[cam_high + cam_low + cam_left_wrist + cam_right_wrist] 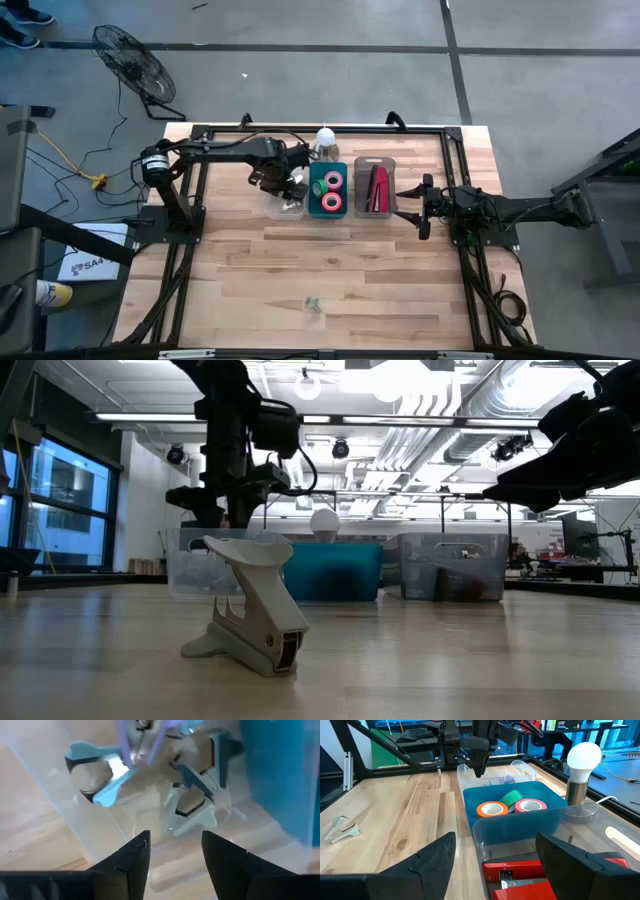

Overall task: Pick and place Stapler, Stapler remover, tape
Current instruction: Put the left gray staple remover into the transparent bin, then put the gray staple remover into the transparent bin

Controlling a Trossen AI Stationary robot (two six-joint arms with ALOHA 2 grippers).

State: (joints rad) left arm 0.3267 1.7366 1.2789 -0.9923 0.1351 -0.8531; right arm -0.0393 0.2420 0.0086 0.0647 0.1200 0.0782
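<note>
one remover (313, 306) lies alone on the near surface; stapler (378, 189) and tape (331, 190) are binned. left gripper (171, 851), jaws spread, hovers over the clear bin (285, 207); next: fetch that remover. right gripper (419, 208) waits, jaws spread.

A long red desk stapler (520, 872) with dark parts lies in a clear plastic bin (480, 832). Orange (491, 809), green (512, 797) and pink (530, 805) ring-shaped tape rolls with pale centres fill the teal plastic bin (520, 822). Light-blue and pale-green claw-shaped staple removers (97, 772) show in another clear bin (282, 207). The counter (330, 260) is pale striped wood.
</note>
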